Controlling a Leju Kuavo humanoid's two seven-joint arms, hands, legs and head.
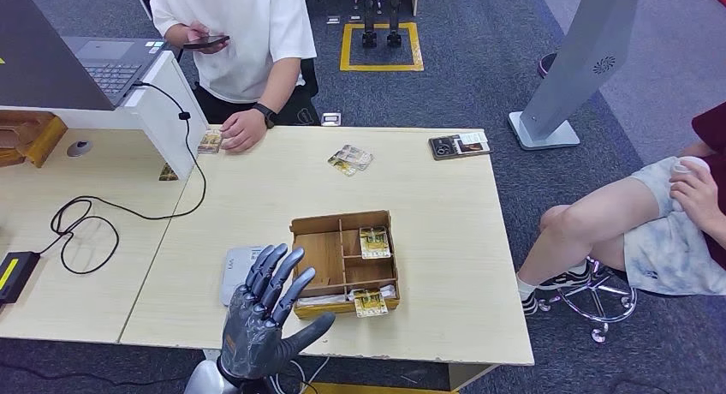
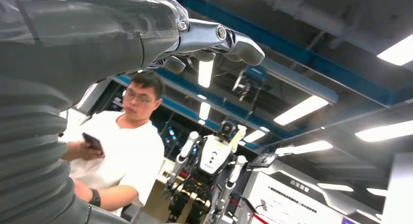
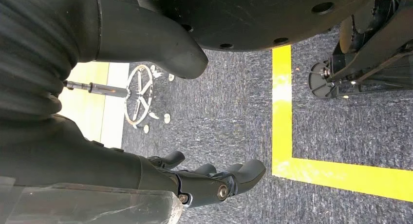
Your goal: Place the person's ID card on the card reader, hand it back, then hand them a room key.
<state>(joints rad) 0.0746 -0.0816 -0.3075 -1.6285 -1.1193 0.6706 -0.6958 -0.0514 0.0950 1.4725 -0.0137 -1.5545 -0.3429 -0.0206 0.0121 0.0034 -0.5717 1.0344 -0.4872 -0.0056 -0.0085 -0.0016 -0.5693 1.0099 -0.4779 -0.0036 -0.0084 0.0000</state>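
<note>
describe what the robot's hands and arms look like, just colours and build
The left hand is dark grey with a metallic sheen, long segmented fingers and a thick thumb, on a silver wrist. The right hand looks the same: dark fingers with silver pivot screws, a grey ribbed cover behind, clear plastic film over the back.

Two persons; one laptop; one wooden box; two phones; two card piles on table.

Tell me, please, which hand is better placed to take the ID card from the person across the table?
The left hand, probably. It is raised over the near table edge, fingers spread and empty, toward the person's hand resting by a card. The right hand hangs low over the carpet.
</note>
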